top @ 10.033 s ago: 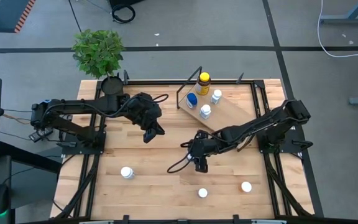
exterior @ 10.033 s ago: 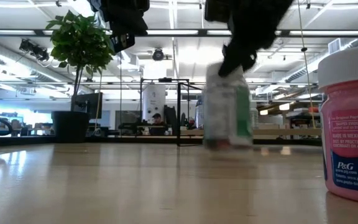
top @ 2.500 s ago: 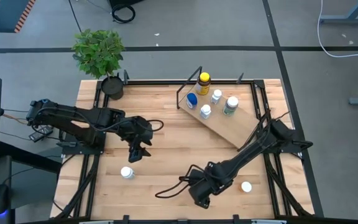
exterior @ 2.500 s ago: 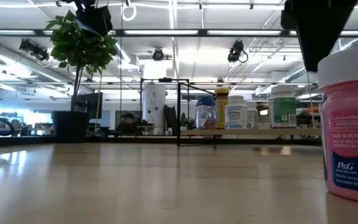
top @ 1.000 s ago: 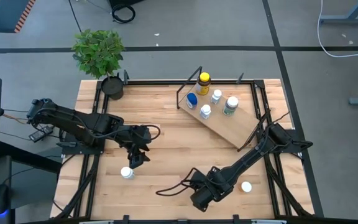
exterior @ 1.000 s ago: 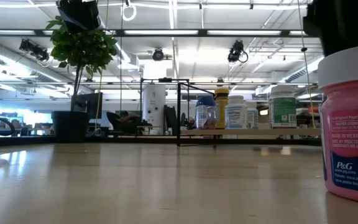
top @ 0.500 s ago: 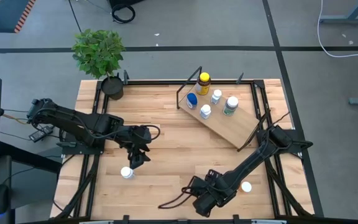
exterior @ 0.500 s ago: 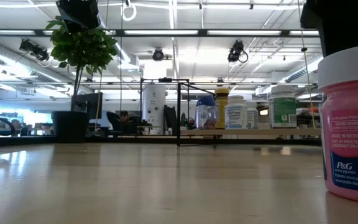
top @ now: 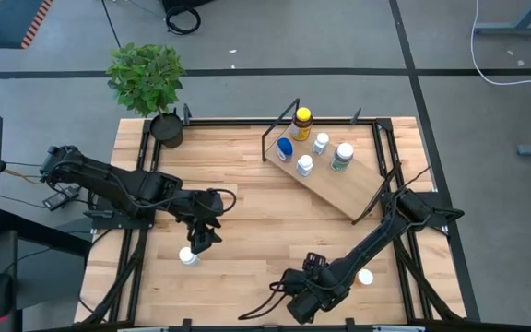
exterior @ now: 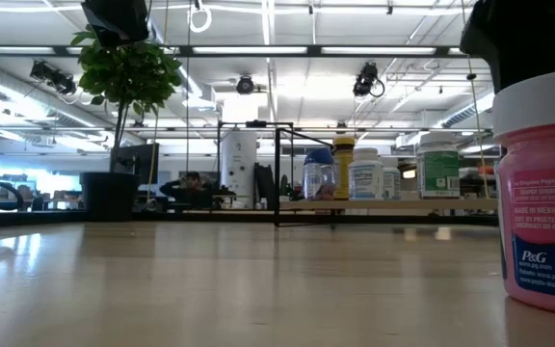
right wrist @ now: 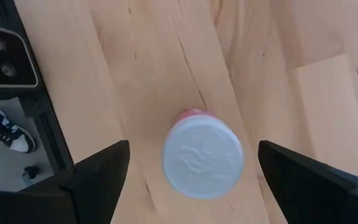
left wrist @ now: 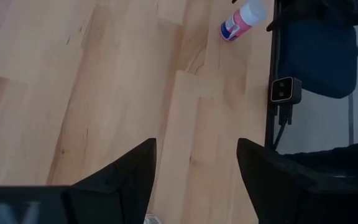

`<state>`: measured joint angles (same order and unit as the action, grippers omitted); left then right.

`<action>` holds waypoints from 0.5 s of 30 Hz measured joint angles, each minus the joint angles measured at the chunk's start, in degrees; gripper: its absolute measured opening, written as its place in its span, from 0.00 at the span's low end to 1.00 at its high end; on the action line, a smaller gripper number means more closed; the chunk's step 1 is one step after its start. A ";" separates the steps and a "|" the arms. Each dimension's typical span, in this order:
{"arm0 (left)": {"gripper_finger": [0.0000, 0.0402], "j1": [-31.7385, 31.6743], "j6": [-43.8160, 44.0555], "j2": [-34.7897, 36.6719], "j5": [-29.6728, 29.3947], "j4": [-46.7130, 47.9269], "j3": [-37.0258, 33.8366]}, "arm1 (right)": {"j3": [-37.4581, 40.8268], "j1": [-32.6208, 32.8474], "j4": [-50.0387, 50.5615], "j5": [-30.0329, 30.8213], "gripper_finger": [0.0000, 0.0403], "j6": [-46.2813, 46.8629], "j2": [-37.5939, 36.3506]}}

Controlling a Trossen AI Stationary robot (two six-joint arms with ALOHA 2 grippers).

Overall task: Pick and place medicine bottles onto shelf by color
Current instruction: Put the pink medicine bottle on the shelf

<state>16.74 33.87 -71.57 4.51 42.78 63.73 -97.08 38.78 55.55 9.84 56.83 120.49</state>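
A pink medicine bottle (right wrist: 202, 158) with a white cap stands upright on the table near its near edge, also seen in the low view (exterior: 542, 193). My right gripper (right wrist: 193, 149) is open above it, one finger on either side, touching nothing. My left gripper (top: 200, 238) is open over bare wood, just beside a white-capped bottle (top: 187, 256) at the near left. Another white-capped bottle (top: 365, 276) stands at the near right. The shelf (top: 330, 175) at the far right carries several bottles, among them a yellow-capped amber one (top: 301, 118) and a blue-capped one (top: 285, 148).
A potted plant (top: 147, 78) stands at the table's far left corner. Black metal rails (top: 136, 249) run along the table's left and right sides. A small camera (left wrist: 281, 90) sits at the near edge. Bare wood (top: 247, 212) lies between the two arms.
My right gripper has moved toward the table's near edge and come down over the pink bottle, now open and empty. My left gripper has edged toward the white-capped bottle at the near left. The green-labelled white-capped bottle has moved from my right gripper onto the shelf.
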 joint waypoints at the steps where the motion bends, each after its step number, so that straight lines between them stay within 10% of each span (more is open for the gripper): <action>1: 0.57 0.02 0.01 0.00 -0.04 -0.01 0.02 | 0.00 0.01 0.04 0.02 0.90 0.01 0.00; 15: 0.58 0.02 -0.04 0.00 -0.04 -0.02 0.00 | -0.02 -0.04 0.26 0.24 0.73 2.00 0.00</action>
<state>16.75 33.82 -71.57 4.48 42.76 63.72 -97.10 38.74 55.81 10.09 58.83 120.49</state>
